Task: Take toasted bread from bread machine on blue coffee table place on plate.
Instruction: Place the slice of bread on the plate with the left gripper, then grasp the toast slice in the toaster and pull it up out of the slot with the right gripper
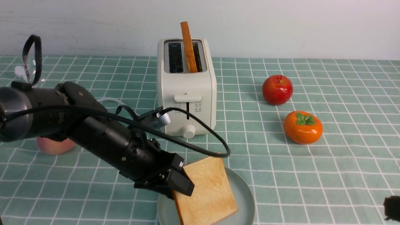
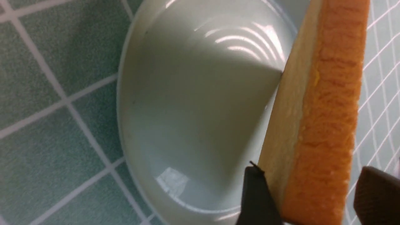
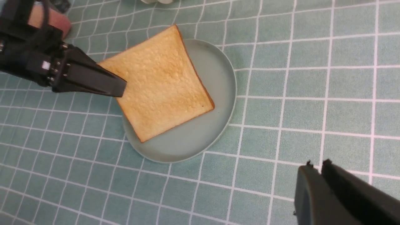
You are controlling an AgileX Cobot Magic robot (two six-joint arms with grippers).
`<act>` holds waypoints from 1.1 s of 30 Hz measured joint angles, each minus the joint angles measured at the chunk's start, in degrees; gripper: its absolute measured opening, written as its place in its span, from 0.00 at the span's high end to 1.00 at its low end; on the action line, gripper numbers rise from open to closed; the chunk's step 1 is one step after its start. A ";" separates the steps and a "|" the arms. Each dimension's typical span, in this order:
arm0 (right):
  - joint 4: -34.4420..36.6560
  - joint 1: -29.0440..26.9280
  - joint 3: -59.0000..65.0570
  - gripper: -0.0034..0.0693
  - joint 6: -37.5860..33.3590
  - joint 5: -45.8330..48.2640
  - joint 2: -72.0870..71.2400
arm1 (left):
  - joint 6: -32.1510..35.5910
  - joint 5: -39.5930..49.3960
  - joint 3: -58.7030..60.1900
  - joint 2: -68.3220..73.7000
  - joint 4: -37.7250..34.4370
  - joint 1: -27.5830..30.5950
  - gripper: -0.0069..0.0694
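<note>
Looks about half done, with one square golden-brown toast slice [image 1: 204, 190] tilted on the round pale blue-green plate [image 1: 245, 203], between the left claw's [image 2: 312, 179] wide-spread fingers, right claw [image 3: 317, 165] narrowed, and another orange-crusted slice [image 1: 189, 47] left to fetch from the cream-white toaster [image 1: 200, 82] beyond the plate.

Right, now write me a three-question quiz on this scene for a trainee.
1. True or false: a slice of toast sticks up out of the toaster.
2. Fill in: the orange persimmon sits nearer the robot than the red ____.
3. Which gripper has its fingers at the slice over the plate? a) right b) left c) neither

Key: 1 true; 2 apple; 3 b, the left gripper.
</note>
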 joint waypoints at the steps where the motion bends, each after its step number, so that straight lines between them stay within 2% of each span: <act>1: -0.16 0.00 -2.02 0.89 0.00 0.90 0.12 | -0.08 0.06 0.00 -0.65 1.28 0.00 0.33; 5: -0.57 0.00 -9.07 0.89 0.39 4.79 1.85 | -1.85 0.00 0.00 -3.97 6.09 0.00 0.30; 9: -0.51 0.00 -20.66 0.89 2.65 10.06 6.59 | -7.53 -0.94 0.00 -11.03 12.29 0.00 0.41; 12: -0.57 0.00 -25.12 0.89 2.69 11.42 9.23 | -11.14 -1.02 0.00 -14.88 15.77 0.00 0.54; 15: -0.55 0.00 -31.26 0.95 2.82 12.39 14.23 | -16.79 -0.25 0.00 -21.76 21.30 0.00 0.81; 16: -0.55 0.00 -31.50 0.95 2.82 12.39 14.55 | -17.03 -0.19 0.00 -22.16 21.60 0.00 0.83; 17: 0.05 0.00 -33.35 0.95 2.82 12.45 17.48 | -18.50 0.65 0.00 -25.37 23.60 0.00 0.93; 25: 2.00 1.62 -43.71 0.95 2.82 12.35 30.87 | -20.44 2.68 0.20 -42.13 27.22 0.00 0.93; 30: -1.44 8.93 -51.74 0.95 3.78 11.49 38.59 | -21.53 -0.49 3.06 -51.02 27.22 0.00 0.93; 31: -4.25 11.86 -54.58 0.95 5.19 10.77 41.96 | -22.40 -2.82 4.90 -54.02 27.43 0.00 0.93; 32: -4.25 12.28 -55.01 0.95 5.45 10.77 42.40 | -22.52 -3.43 5.47 -54.87 27.44 0.00 0.93; 33: -8.31 15.90 -58.98 0.95 7.73 9.92 46.00 | -24.13 -5.85 7.87 -58.21 27.81 0.00 0.93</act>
